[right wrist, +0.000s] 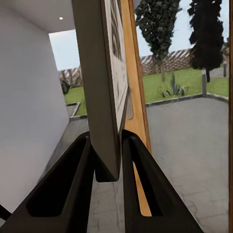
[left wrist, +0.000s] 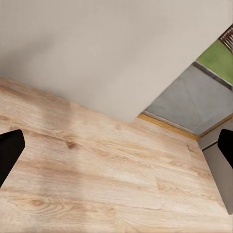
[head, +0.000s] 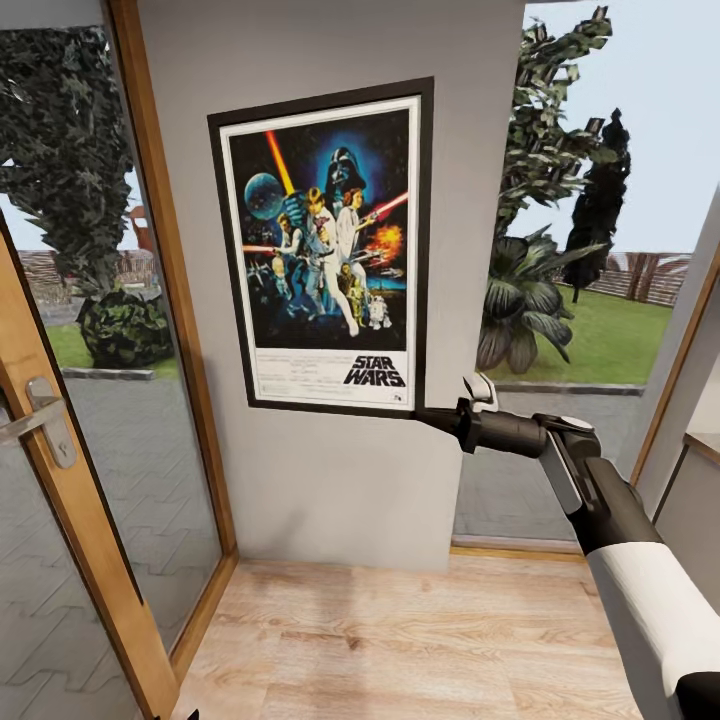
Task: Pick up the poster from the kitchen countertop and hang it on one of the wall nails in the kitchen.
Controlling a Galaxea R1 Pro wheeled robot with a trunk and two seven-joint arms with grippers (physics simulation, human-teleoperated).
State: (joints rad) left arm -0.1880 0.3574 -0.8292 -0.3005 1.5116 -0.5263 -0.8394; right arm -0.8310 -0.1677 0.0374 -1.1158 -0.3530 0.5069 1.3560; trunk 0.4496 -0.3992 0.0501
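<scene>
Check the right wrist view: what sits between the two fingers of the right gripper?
The poster's lower edge, seen edge-on, sits clamped between the right gripper's two dark fingers. The head view shows the same grip at the poster's bottom right corner.

Through the left wrist camera I see the wooden floor point(left wrist: 97, 179), light brown planks with wavy grain. A plain grey wall point(left wrist: 97, 53) stands behind it and meets the floor along a slanted line. Past the wall's end a wooden strip point(left wrist: 167, 126) runs along the floor edge. Beyond it lies grey paving point(left wrist: 194, 102), then a bit of green grass point(left wrist: 218, 58). My left claw point(left wrist: 116, 155) has its dark fingers point(left wrist: 9, 150) wide apart, one at each side, holding nothing.
</scene>
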